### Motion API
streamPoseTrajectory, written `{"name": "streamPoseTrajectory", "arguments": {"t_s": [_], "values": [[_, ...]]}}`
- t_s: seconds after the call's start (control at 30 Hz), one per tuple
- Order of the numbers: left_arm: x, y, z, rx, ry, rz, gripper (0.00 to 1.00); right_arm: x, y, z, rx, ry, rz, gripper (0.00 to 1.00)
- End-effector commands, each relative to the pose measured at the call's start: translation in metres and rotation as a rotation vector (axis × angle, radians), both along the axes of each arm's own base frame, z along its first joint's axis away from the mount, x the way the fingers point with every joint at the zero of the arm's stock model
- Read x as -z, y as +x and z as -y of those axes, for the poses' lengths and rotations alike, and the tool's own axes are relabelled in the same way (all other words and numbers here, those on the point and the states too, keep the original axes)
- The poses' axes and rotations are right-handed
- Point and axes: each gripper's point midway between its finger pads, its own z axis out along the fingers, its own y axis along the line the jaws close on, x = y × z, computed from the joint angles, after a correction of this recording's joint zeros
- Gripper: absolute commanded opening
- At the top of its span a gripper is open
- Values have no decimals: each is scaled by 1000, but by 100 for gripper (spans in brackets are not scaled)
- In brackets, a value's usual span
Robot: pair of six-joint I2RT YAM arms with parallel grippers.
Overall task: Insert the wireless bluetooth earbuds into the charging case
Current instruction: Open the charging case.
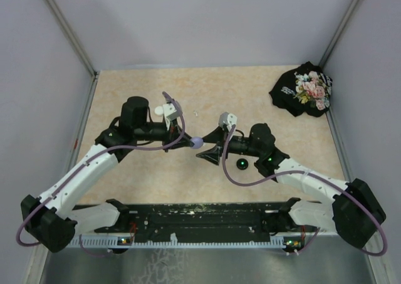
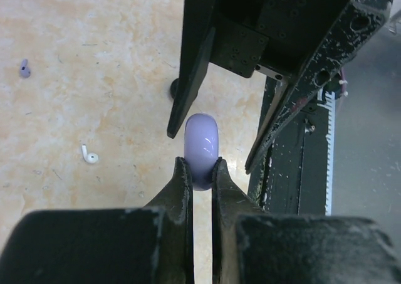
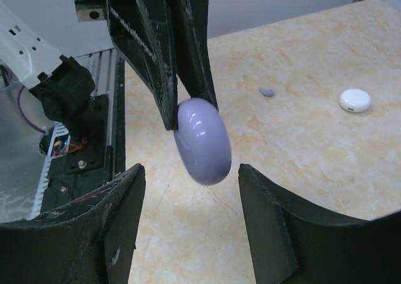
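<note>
Left end effector [image 2: 200, 174]: narrow, clamped on the lavender charging case [image 3: 202, 140]. The two fingers pinch the flat faces of the case on one side, so it stands on edge between them. The case is lifted off the worktop [image 1: 163, 178], over its middle. Its shell is glossy and rounded and looks closed.

Right end effector [image 3: 191, 171]: moderately wide and holding nothing. It faces the left one tip to tip. One finger stands on each side of the free part of the case. The right wrist view shows a gap on both sides, so there is no contact.

Purple earbud [image 2: 24, 68]: loose on the worktop, well apart from the held case. In the right wrist view it lies between the case and a round white case [image 3: 354, 100], which sits farther out on the surface.

White earbud [image 2: 89, 155]: also loose on the worktop, stem visible. It is nearer the left end effector than the purple one and touches nothing.

Black case [image 1: 241, 164]: round, flat on the worktop just beside the right arm's wrist.

Dark cloth [image 1: 302, 89] with a floral print: bunched in the far right corner, away from both arms.
</note>
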Motion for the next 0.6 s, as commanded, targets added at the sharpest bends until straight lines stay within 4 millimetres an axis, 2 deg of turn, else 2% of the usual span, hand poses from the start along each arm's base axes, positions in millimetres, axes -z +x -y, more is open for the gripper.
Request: {"name": "streamPoseTrajectory", "arguments": {"t_s": [0.0, 0.1, 0.27, 0.43, 0.57], "values": [[-8, -16, 3, 110, -17, 20, 3, -34, 0, -8, -57, 71, 64, 60], [-8, -19, 4, 132, -23, 16, 3, -35, -2, -10, -78, 78, 64, 56], [-7, -21, 5, 147, -28, 9, 4, -34, -7, -13, -117, 90, 51, 44], [-5, -18, 4, 121, -26, 6, 6, -31, -10, -14, -136, 90, 47, 24], [-8, -12, 2, 66, -43, 32, 15, -30, -12, -14, -152, 89, 45, 4]]}}
